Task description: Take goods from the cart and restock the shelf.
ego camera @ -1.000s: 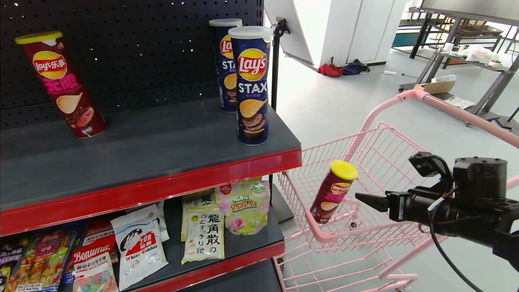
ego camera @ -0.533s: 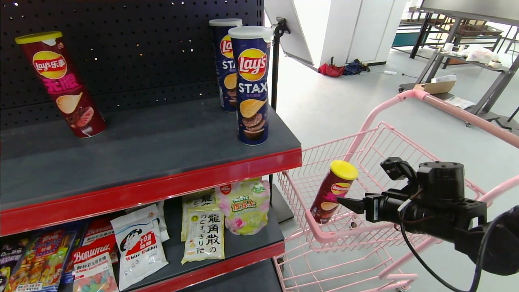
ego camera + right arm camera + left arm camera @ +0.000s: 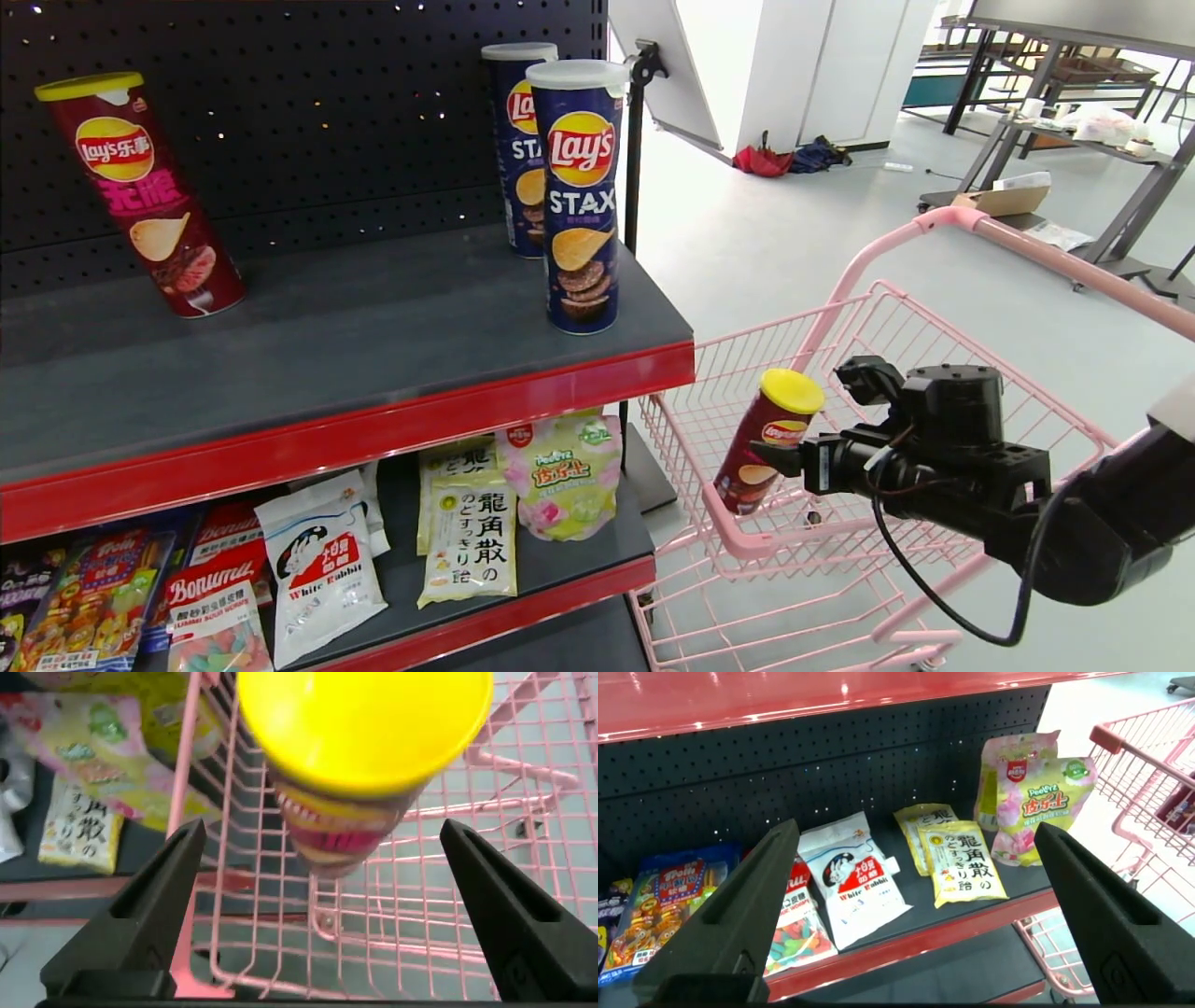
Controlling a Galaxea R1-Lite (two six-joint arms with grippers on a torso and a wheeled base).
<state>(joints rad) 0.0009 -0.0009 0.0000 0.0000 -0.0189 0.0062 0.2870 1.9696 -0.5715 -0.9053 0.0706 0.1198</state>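
A red chip can with a yellow lid (image 3: 770,439) leans tilted in the front corner of the pink cart (image 3: 845,299). My right gripper (image 3: 810,415) is open at the can's upper end, one finger (image 3: 775,455) against its side and the other behind the lid. From the right wrist, the can (image 3: 360,756) sits between the spread fingers (image 3: 140,919) of the right gripper (image 3: 320,835). My left gripper (image 3: 915,831) is open and holds nothing, facing the lower shelf's snack bags (image 3: 854,887). The upper shelf (image 3: 355,345) carries one red can (image 3: 140,196) and two blue cans (image 3: 579,196).
The upper shelf board has wide free room between the red can and the blue cans. Snack bags (image 3: 467,523) fill the lower shelf. A black pole (image 3: 635,140) stands by the shelf's right end. Tables and boxes stand on the floor far behind the cart.
My right gripper has moved left across the cart to the red can's top, and its fingers now flank the can. The can and the shelf goods have not moved.
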